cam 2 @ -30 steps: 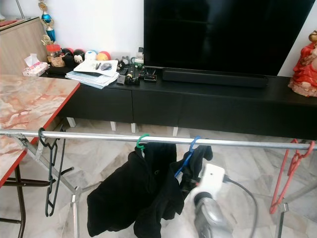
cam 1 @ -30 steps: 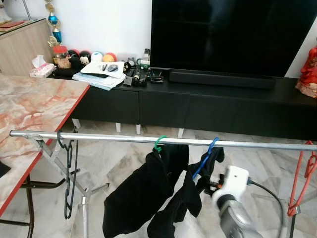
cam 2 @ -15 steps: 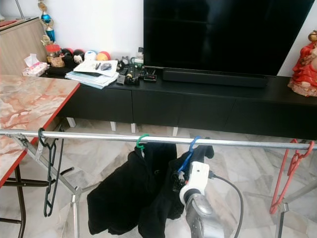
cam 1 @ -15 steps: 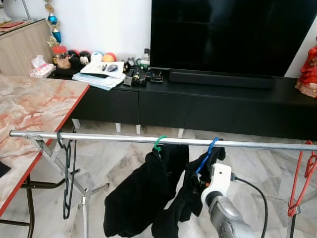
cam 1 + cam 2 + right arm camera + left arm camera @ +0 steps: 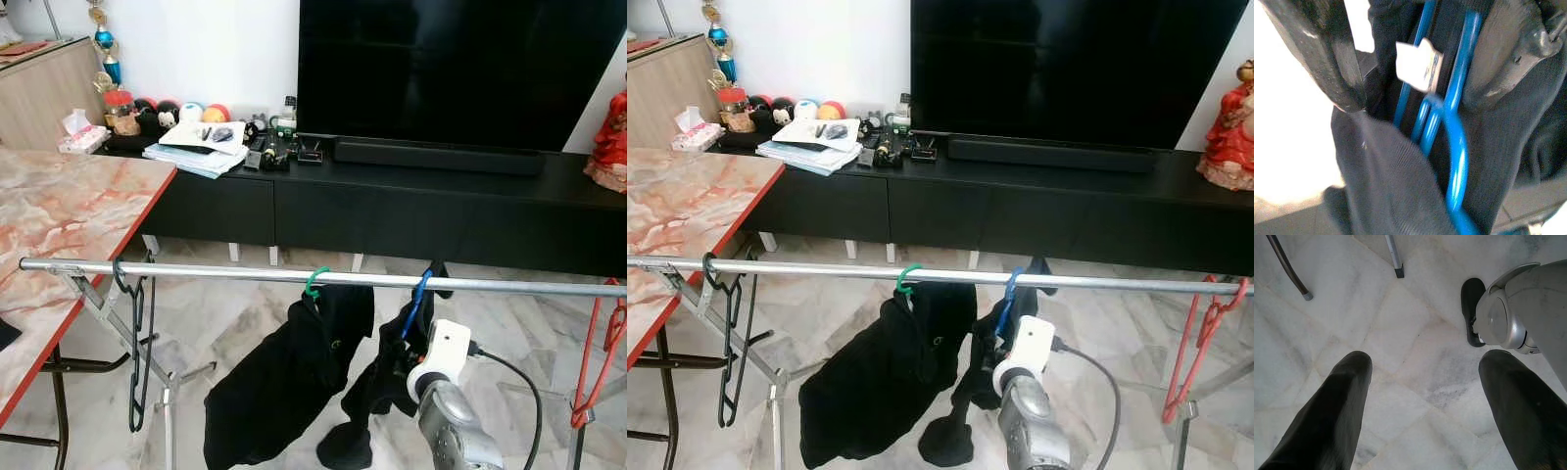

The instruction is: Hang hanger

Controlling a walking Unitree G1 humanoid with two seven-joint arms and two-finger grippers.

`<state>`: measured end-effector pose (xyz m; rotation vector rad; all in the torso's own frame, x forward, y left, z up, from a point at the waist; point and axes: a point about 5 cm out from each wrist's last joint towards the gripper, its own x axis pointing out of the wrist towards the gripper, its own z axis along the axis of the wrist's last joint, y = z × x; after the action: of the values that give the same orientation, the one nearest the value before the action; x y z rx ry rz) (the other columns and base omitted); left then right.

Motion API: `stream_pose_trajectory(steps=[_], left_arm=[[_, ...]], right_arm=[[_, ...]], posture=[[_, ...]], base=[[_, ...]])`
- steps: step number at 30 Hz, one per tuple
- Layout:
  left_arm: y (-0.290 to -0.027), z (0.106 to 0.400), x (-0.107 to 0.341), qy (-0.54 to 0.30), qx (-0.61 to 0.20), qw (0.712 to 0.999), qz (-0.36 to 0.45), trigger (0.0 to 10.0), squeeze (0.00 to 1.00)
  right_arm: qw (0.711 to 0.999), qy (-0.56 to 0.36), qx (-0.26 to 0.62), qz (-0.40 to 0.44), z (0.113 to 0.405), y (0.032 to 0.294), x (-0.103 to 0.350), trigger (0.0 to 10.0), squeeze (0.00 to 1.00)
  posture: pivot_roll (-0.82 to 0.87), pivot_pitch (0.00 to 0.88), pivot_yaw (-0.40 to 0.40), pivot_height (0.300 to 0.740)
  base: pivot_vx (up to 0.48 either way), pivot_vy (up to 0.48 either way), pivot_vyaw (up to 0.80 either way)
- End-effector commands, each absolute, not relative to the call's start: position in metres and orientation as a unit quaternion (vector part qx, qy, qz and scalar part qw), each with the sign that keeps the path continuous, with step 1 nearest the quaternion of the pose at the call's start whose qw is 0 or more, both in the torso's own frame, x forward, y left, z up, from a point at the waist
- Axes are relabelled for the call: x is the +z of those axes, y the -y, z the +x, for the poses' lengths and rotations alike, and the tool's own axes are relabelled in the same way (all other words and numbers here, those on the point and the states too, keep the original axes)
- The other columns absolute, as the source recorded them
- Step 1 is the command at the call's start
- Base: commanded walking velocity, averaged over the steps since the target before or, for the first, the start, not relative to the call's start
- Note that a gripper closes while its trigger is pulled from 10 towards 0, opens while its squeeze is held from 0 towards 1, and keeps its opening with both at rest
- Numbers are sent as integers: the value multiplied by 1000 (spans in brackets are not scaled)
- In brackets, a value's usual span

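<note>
While hooked over the horizontal silver metal rail [image 5: 245, 275], blue plastic hanger [image 5: 1454, 147] runs lengthwise between right gripper [image 5: 1415, 63] fingers, spread, not clenched; left gripper [image 5: 1425, 396] open, idle.

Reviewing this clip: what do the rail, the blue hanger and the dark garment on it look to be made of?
Rail: bare metal tube, judging by its silvery sheen. Blue hanger: glossy, likely plastic or plastic-coated wire. Dark garment: soft knit fabric, showing fine ribbed texture and limp drape.
</note>
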<state>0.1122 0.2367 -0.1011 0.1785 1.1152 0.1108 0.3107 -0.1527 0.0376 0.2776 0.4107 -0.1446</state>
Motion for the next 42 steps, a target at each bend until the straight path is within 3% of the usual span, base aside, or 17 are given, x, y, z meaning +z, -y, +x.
stream_pose_trajectory(steps=[1, 13, 24, 32, 35, 40, 42], left_arm=[[-236, 110, -102, -534, 46, 840, 89, 10000, 0], [-236, 110, -102, -535, 44, 839, 91, 10000, 0], [-236, 110, -102, -536, 38, 838, 89, 10000, 0], [-235, 110, -102, -538, 32, 838, 87, 10000, 0], [-235, 110, -102, -538, 32, 838, 86, 10000, 0], [-236, 110, -102, -538, 31, 838, 86, 10000, 0], [-235, 110, -102, -539, 28, 838, 86, 10000, 0]], right_arm=[[967, -193, -91, 137, 314, 157, 40, 10000, 0], [969, -217, -68, 92, 318, 149, 33, 10000, 0], [956, -234, 48, 173, 319, 118, 33, 10000, 0], [934, -285, 39, 211, 311, 115, 19, 10000, 0], [952, -228, 14, 206, 317, 124, 29, 10000, 0], [952, -205, 3, 229, 318, 126, 34, 10000, 0], [938, -234, 66, 247, 311, 111, 29, 10000, 0]], posture=[[155, 1, -9, 740], [160, 1, -6, 740], [160, 0, -4, 740], [160, 0, -3, 740], [162, 0, -3, 740], [155, 0, -2, 740], [156, 0, -1, 740]], base=[[0, 0, 0], [0, 0, 0], [0, 0, 0], [0, 0, 0], [0, 0, 0], [0, 0, 0], [0, 0, 0]])
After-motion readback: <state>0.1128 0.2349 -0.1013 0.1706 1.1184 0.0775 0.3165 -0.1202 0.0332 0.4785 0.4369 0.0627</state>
